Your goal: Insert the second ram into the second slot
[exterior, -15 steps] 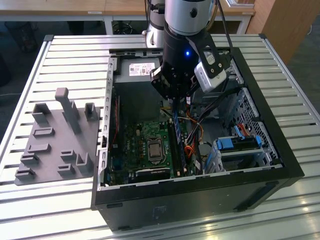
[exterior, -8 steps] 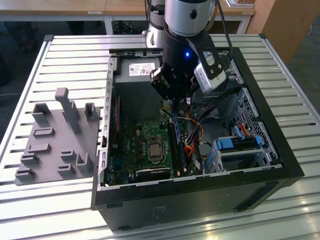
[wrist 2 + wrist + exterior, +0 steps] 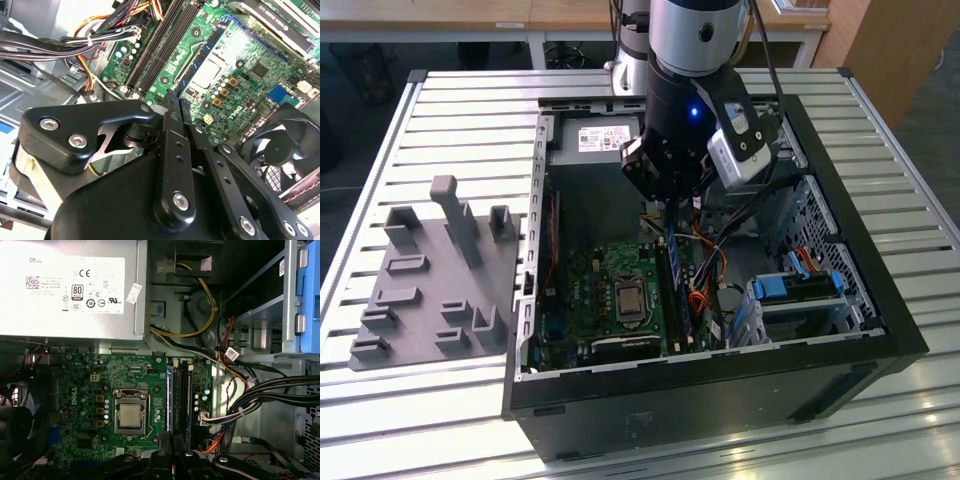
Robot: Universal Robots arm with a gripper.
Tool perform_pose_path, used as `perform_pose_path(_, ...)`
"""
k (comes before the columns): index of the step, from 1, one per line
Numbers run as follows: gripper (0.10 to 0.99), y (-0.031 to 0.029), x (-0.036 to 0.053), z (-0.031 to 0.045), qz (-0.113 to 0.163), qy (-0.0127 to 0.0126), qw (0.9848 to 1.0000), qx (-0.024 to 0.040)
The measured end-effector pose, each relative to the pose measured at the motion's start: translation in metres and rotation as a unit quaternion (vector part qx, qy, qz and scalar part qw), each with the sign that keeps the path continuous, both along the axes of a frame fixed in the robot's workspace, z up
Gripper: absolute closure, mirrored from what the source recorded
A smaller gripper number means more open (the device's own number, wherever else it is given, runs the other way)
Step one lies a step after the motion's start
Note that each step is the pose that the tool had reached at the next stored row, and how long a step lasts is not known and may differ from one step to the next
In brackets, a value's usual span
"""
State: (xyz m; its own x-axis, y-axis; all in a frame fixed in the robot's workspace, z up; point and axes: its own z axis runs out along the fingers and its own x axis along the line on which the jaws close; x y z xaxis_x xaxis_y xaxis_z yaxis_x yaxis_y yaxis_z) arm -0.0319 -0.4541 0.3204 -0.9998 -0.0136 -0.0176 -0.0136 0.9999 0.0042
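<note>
A thin blue ram (image 3: 169, 397) is held on edge above the board. It shows as a blue strip above the slots (image 3: 672, 290) inside the open computer case (image 3: 720, 400). It is not seated in a slot. Beside it lie two long black slots (image 3: 183, 400), seen at an angle in the second wrist view (image 3: 155, 45). My gripper (image 3: 171, 441) is shut with the blue ram between its fingers. It grips one end of the blue ram (image 3: 192, 60). The gripper (image 3: 175, 97) points down into the case (image 3: 672, 208).
A silver power supply (image 3: 70, 290) fills the case's far end. Bundled cables (image 3: 260, 395) run beside the slots. A black fan (image 3: 285, 145) sits past the socket. Light-blue drive-bay latches (image 3: 800, 285) are on the exterior view's right, a grey fixture tray (image 3: 430, 280) on its left.
</note>
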Motion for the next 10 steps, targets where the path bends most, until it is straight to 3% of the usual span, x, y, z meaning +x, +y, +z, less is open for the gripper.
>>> perform_pose_path(10,0.957,0.0,0.0,-0.003,0.0,0.0,1.0,0.0)
